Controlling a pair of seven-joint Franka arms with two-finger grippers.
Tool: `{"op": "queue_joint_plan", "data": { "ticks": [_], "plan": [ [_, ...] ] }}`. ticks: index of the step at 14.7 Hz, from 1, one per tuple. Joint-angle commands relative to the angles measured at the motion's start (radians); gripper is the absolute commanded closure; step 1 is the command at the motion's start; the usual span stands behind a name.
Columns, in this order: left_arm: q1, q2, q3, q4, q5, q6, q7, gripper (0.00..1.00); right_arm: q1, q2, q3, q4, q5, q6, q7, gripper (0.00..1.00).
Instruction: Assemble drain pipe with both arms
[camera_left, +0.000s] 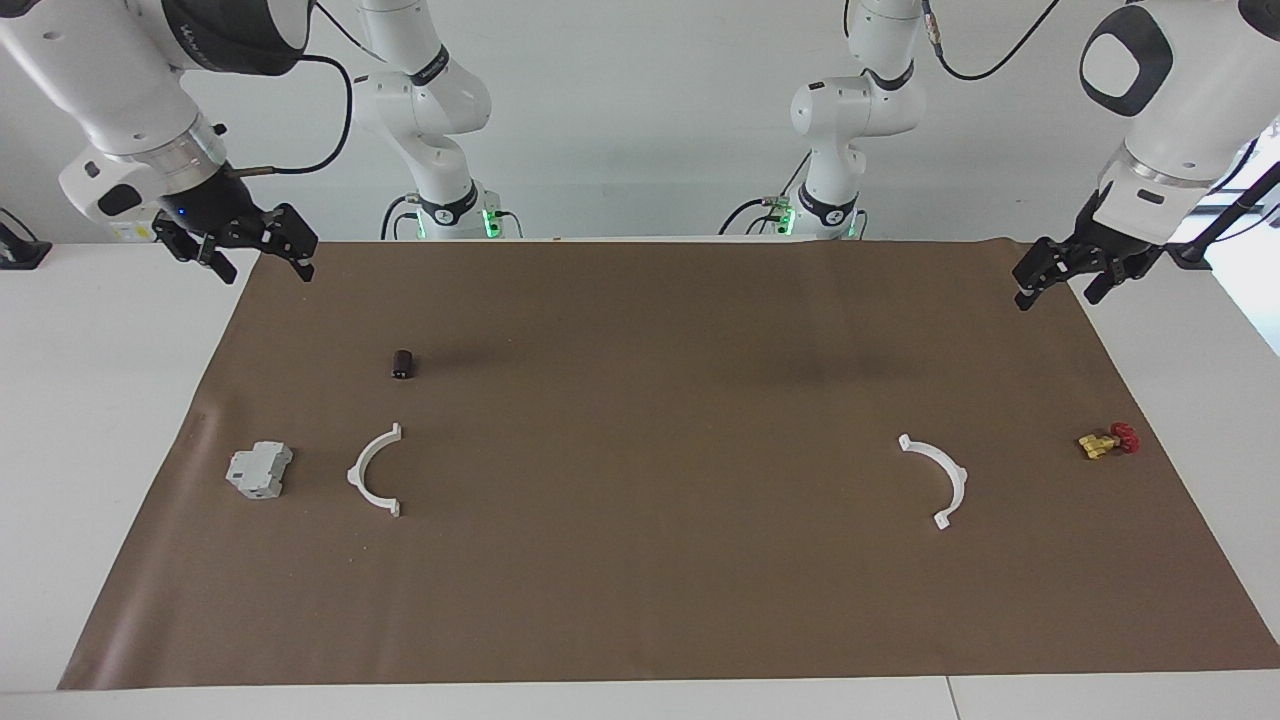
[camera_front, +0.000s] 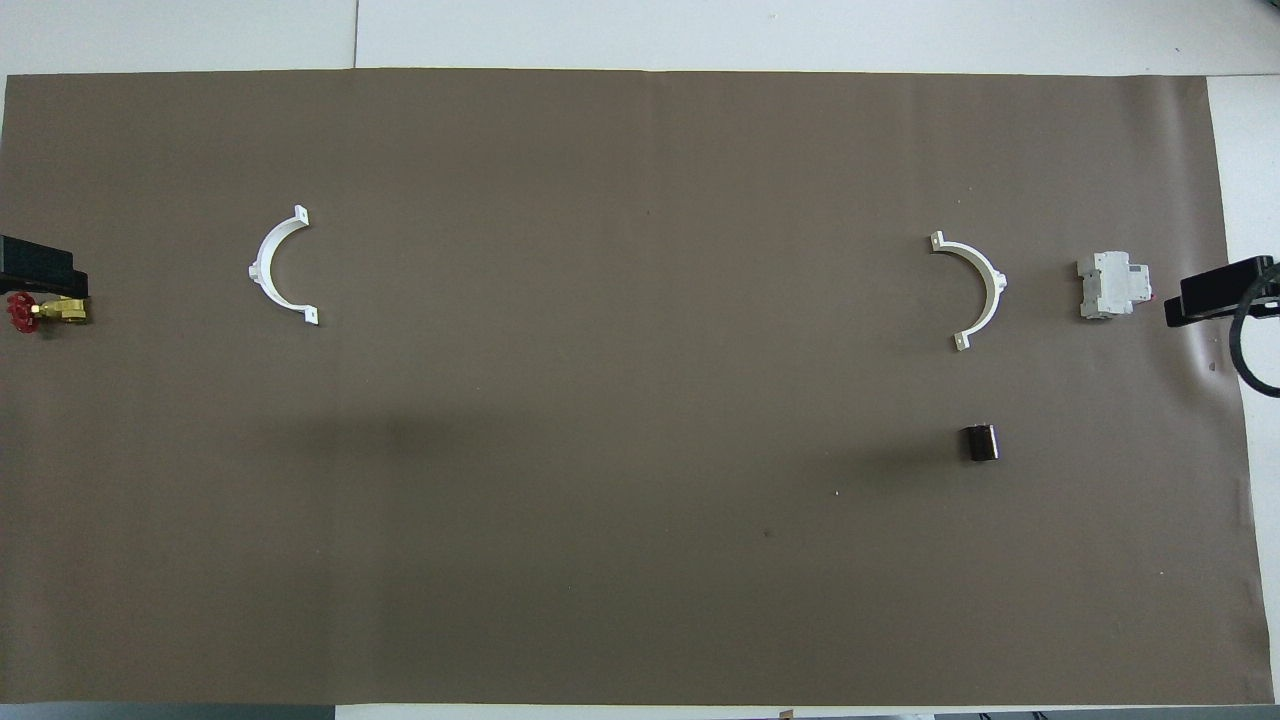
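The drain pipe lies as two separate white half-rings on the brown mat. One half-ring (camera_left: 355, 476) (camera_front: 996, 285) lies toward the right arm's end, beside the grey block. The other half-ring (camera_left: 960, 480) (camera_front: 256, 272) lies toward the left arm's end. Their open sides face each other, far apart. My right gripper (camera_left: 262, 262) hangs open and empty near the middle of the mat's edge at its own end. My left gripper (camera_left: 1058, 285) hangs open and empty near the middle of the mat's edge at its end. In the overhead view only one finger of each shows: the left's (camera_front: 40, 262) and the right's (camera_front: 1215, 295).
A grey boxy block (camera_left: 260, 470) (camera_front: 1110, 285) lies at the right arm's end. A small dark cylinder (camera_left: 402, 364) (camera_front: 980, 442) lies nearer to the robots than that half-ring. A red-and-yellow valve (camera_left: 1108, 441) (camera_front: 40, 312) lies at the left arm's end. The brown mat (camera_left: 640, 600) covers the table.
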Motion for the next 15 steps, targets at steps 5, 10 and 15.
{"op": "queue_joint_plan", "data": {
  "ticks": [5,10,15],
  "plan": [
    [-0.007,-0.021,0.003,-0.018,0.011,-0.005,0.009,0.00,-0.005,-0.001,0.003,0.003,0.002,0.003,-0.015,0.00],
    [-0.007,-0.022,0.003,-0.028,0.011,0.006,0.007,0.00,-0.005,-0.001,0.003,-0.014,-0.013,0.070,-0.038,0.00],
    [-0.009,-0.025,0.003,-0.035,0.011,0.008,0.006,0.00,0.028,0.100,0.006,-0.040,-0.021,0.240,-0.097,0.00]
  ]
}}
